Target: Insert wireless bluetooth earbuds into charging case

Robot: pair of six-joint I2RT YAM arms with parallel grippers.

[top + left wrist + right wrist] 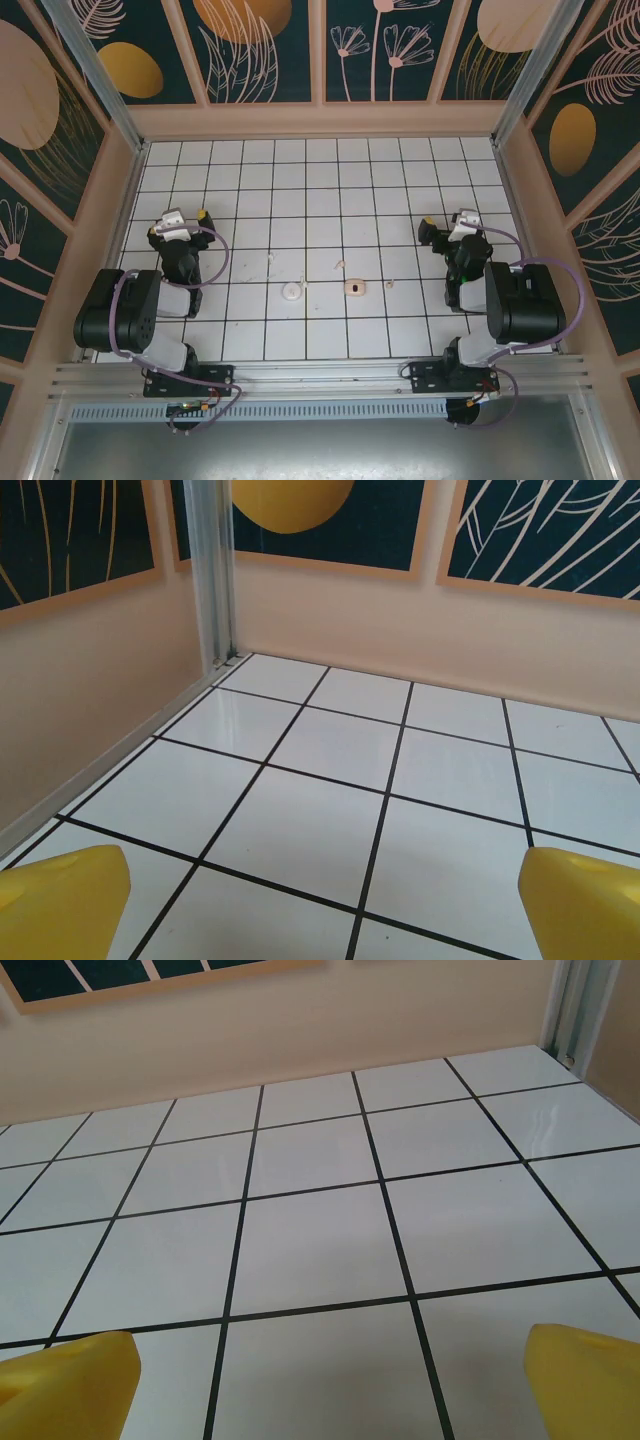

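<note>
Near the middle of the white tiled floor lie a squarish pink charging case (pixel 354 287) with a dark centre and a round white one (pixel 291 291). Tiny pale earbuds are scattered around them: one (pixel 271 257) up and left, one (pixel 341 264) above the pink case, one (pixel 389 283) to its right. My left gripper (pixel 178 218) rests far to the left and my right gripper (pixel 452 218) far to the right, both apart from these pieces. In the wrist views, the left gripper (pixel 325 910) and right gripper (pixel 325 1390) are open over bare tiles, yellow fingertips (pixel 60 900) (pixel 585 1380) wide apart.
Peach walls with dark floral panels enclose the floor on three sides. An aluminium corner post (pixel 210 570) stands ahead of the left gripper, and another post (pixel 580 1005) at the far right of the right wrist view. A metal rail (pixel 320 375) carries both arm bases.
</note>
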